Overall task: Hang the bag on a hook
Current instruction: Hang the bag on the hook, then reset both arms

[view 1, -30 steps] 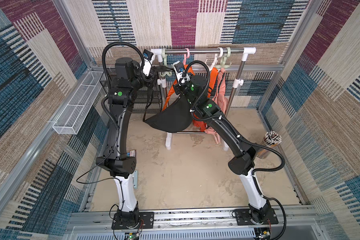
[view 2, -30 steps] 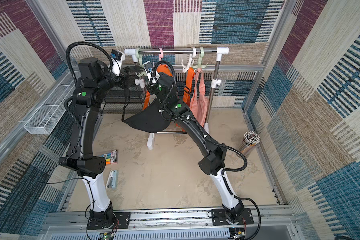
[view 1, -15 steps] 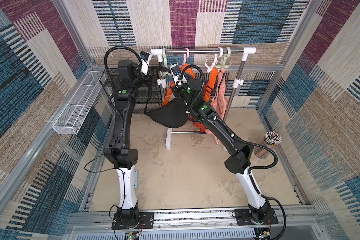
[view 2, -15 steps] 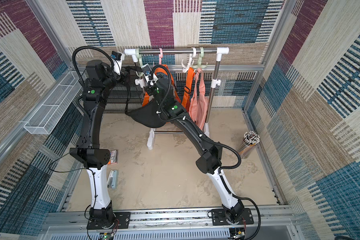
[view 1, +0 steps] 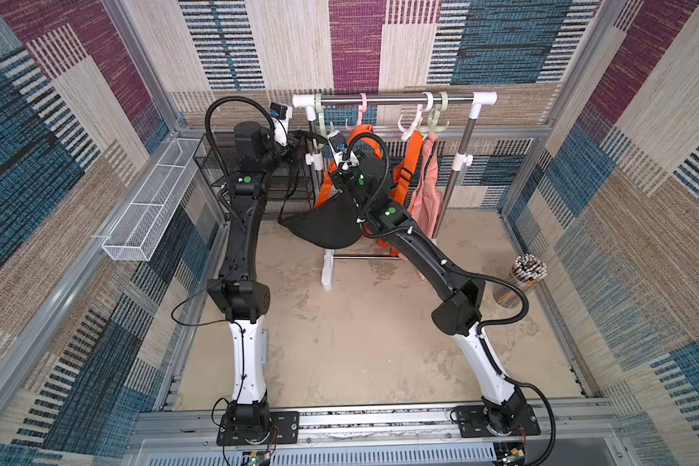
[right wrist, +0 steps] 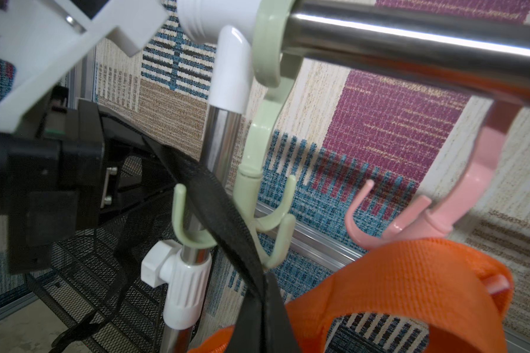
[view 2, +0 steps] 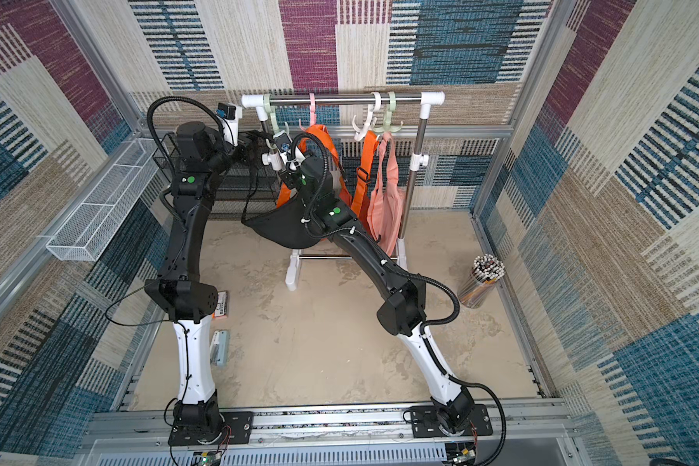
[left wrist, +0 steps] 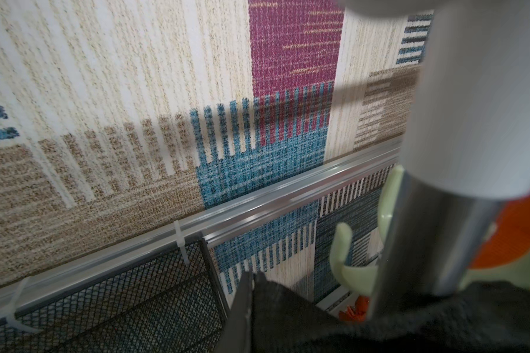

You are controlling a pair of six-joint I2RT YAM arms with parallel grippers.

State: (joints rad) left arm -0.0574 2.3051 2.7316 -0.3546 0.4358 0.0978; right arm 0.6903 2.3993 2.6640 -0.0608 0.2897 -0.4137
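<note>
At the far left end of the clothes rail [view 1: 392, 99], both arms reach up together. Left gripper [view 1: 299, 137] is clamped tight on the strap [right wrist: 214, 207] of the black bag [view 1: 323, 226]. Right gripper [right wrist: 262, 308] is pinched closed on the same strap further along, just below the green hook [right wrist: 257, 214]. Between the two grips the strap runs taut and slanted. It crosses over the arm of one prong of that hook, between the prong's tip and the stem. Whether its weight rests there I cannot tell. Bag body sags clear of the floor, hanging near of the rail's left post, between the two forearms in both top views. Green hook hangs off the rail right beside the white corner joint. Pink hook [right wrist: 410, 220] is next along to the right, with orange webbing of the orange bag [view 1: 410, 161] just under it. Pink bag [view 1: 428, 189] hangs further right, toward the right post. Black mesh basket [view 1: 214, 161] stands behind the left arm at the far wall. White wire basket [view 1: 146, 210] is fixed along the left wall. Cup of pencils [view 1: 521, 278] sits on the floor at the right.
</note>
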